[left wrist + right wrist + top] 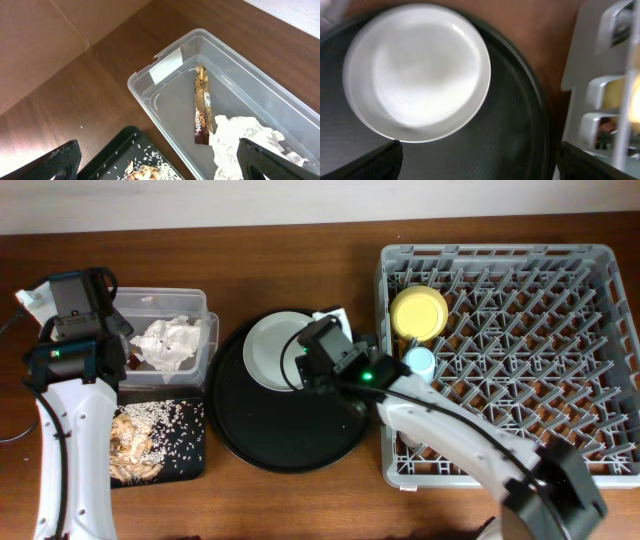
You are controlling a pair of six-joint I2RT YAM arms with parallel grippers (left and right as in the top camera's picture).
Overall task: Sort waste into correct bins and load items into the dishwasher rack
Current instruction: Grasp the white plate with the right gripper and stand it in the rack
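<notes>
A brown wooden table (pixel 300 240) was seen from above, with a robot arm at each side.

At the far left, the left gripper (pixel 160 162) hovered above the near left corner of the clear tub (pixel 200 305). Its jaws were spread wide and held nothing. The tub had a white label (pixel 166 67) on one end wall. Inside it lay the gold-brown wrapper (pixel 201 107), flat on the floor of the tub. The crumpled white napkin (pixel 170 342) sat just to the right of the wrapper and touched its end.

Just near of the tub sat the shallow black tray (pixel 197 465). It held brownish food scraps (pixel 135 450) at its left and scattered white rice grains (pixel 165 418).

To the right, in the middle of the table, was the large round black tray (pixel 290 445). The pale round plate (pixel 270 350) rested on its far part.

The right gripper (pixel 480 162) hung over the plate's right edge. Its jaws were parted and empty.

The grey dishwasher rack (pixel 520 450) filled the right side of the table. The yellow bowl (pixel 419 312) stood in its far left corner. The light-blue cup (pixel 419 361) was just near of the bowl. Most of the rack's other pegs were bare.
</notes>
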